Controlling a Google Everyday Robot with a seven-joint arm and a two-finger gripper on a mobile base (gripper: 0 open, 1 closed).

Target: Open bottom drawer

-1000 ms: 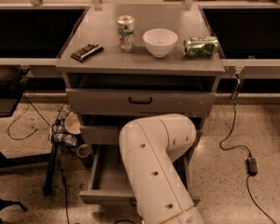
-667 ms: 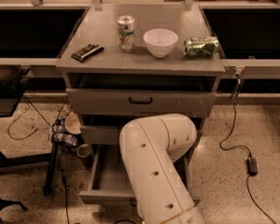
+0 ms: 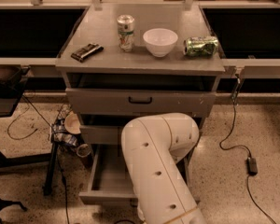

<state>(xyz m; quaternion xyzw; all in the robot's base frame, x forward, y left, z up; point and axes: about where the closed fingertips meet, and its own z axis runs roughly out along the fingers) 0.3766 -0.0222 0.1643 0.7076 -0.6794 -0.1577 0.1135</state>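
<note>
**Item: bottom drawer, standing pulled out; arm holding over it**

Bottom drawer (image 3: 109,174): sitting lowest in the grey cabinet, drawn well out toward the floor's near edge, and showing a plain grey inside along its left half. Its front lip is lying at the near edge, and the handle is hidden by the arm.

Arm (image 3: 158,167): a bulky white elbow is leaning over the right half of the open drawer, covering part of the middle drawer (image 3: 100,134) as well.

Gripper: lying out of the picture. I cannot tell whether it is apart, together or clamped on anything.

Top drawer (image 3: 177,104): standing a little proud of the carcass, its black handle (image 3: 140,100) showing.

Cabinet top (image 3: 102,64): carrying an upright can (image 3: 126,31) and a white bowl (image 3: 160,42) near the middle, a crushed green can (image 3: 200,45) lying toward the right edge, and a dark bar (image 3: 86,52) toward the left edge.

Change over the past second: none that I am seeing; drawer and arm are staying as they were. I am judging the opening as good as done, with the arm lingering rather than pulling further.
</note>
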